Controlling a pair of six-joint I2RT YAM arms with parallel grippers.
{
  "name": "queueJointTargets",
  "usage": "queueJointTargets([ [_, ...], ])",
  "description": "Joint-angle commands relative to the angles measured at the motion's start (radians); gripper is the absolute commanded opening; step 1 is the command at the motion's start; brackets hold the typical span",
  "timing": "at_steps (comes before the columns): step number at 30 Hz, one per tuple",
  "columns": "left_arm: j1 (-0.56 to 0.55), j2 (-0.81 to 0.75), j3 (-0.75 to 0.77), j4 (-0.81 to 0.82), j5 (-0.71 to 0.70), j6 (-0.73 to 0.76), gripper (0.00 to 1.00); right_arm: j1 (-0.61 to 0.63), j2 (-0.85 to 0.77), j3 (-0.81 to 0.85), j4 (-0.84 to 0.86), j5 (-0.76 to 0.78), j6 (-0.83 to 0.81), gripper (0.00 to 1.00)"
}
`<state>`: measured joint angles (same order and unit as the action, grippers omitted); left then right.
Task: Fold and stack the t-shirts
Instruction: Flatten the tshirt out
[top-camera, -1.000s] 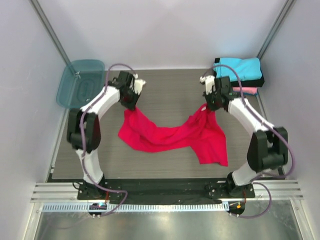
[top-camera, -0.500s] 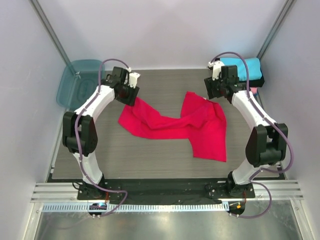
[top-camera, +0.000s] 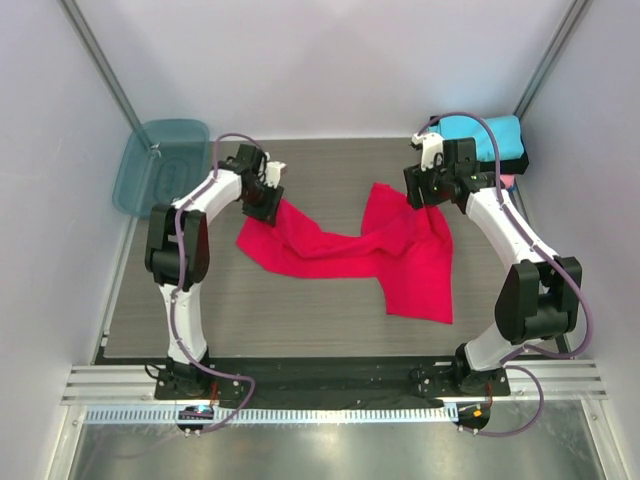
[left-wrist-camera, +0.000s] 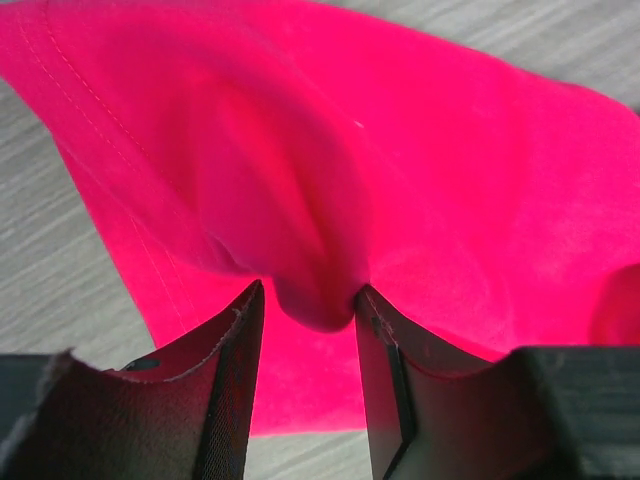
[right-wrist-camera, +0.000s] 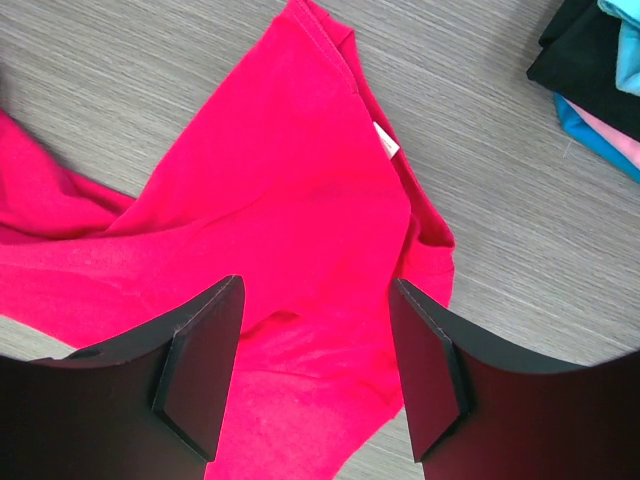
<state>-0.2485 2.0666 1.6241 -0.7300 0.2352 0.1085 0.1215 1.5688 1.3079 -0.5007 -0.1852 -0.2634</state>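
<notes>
Red t-shirt (top-camera: 350, 255) dropped; left fingers (left-wrist-camera: 235, 390), right fingers (right-wrist-camera: 200, 370) apart

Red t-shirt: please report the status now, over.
Left gripper open, a fold of cloth between its fingers. Right gripper open, above the cloth, holding nothing. Red t-shirt crumpled on the table, not folded. Folded stack apart, far right.

Translucent teal bin (top-camera: 160, 165) at far-left corner of grey woodgrain table (top-camera: 330, 320).
</notes>
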Motion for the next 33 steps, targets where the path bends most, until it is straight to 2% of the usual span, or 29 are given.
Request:
queueJointTargets([
  [1, 0.018, 0.016, 0.063, 0.015, -0.008, -0.01, 0.43, 0.001, -0.041, 0.001, 0.004, -0.022, -0.008, 0.66],
  [2, 0.02, 0.023, 0.071, 0.014, -0.007, -0.009, 0.43, 0.001, -0.038, 0.001, 0.004, -0.022, -0.008, 0.66],
  [5, 0.025, 0.043, 0.094, 0.011, 0.022, 0.0, 0.3, 0.001, -0.026, 0.004, 0.004, -0.019, -0.01, 0.65],
  [7, 0.023, 0.052, 0.111, 0.0, 0.059, 0.002, 0.17, 0.001, -0.021, 0.013, 0.002, -0.022, -0.01, 0.65],
  [8, 0.023, 0.05, 0.123, -0.012, 0.076, 0.003, 0.07, 0.001, -0.018, 0.017, 0.002, -0.023, -0.011, 0.65],
  [9, 0.025, 0.032, 0.126, -0.02, 0.091, 0.011, 0.02, 0.001, -0.01, 0.024, 0.004, -0.023, -0.01, 0.65],
  [10, 0.023, 0.014, 0.128, -0.029, 0.099, 0.016, 0.0, 0.001, -0.009, 0.04, 0.002, -0.025, -0.01, 0.65],
  [13, 0.035, -0.107, 0.071, -0.042, 0.113, 0.023, 0.0, 0.006, 0.002, 0.073, -0.016, -0.043, -0.023, 0.64],
  [15, 0.048, -0.196, -0.018, -0.049, 0.133, 0.022, 0.0, 0.018, -0.006, 0.073, -0.032, -0.06, -0.048, 0.64],
  [16, 0.049, -0.286, -0.056, -0.061, 0.138, 0.023, 0.0, 0.021, -0.01, 0.059, -0.051, -0.069, -0.086, 0.63],
  [19, 0.049, -0.42, -0.167, -0.117, 0.173, 0.031, 0.0, 0.023, -0.038, 0.001, -0.094, -0.138, -0.195, 0.63],
  [21, 0.049, -0.457, -0.199, -0.138, 0.182, 0.025, 0.0, 0.023, -0.049, -0.041, -0.102, -0.143, -0.259, 0.62],
  [24, 0.049, -0.467, -0.21, -0.144, 0.161, 0.026, 0.0, 0.018, -0.041, -0.114, -0.102, -0.117, -0.367, 0.58],
  [25, 0.049, -0.459, -0.19, -0.141, 0.15, 0.026, 0.0, 0.004, -0.029, -0.125, -0.102, -0.119, -0.375, 0.53],
  [28, 0.049, -0.413, -0.133, -0.14, 0.13, 0.028, 0.01, -0.023, 0.042, -0.105, -0.107, -0.129, -0.352, 0.48],
  [33, 0.048, -0.366, -0.081, -0.138, 0.119, 0.029, 0.02, -0.065, 0.19, -0.006, -0.179, -0.174, -0.294, 0.47],
])
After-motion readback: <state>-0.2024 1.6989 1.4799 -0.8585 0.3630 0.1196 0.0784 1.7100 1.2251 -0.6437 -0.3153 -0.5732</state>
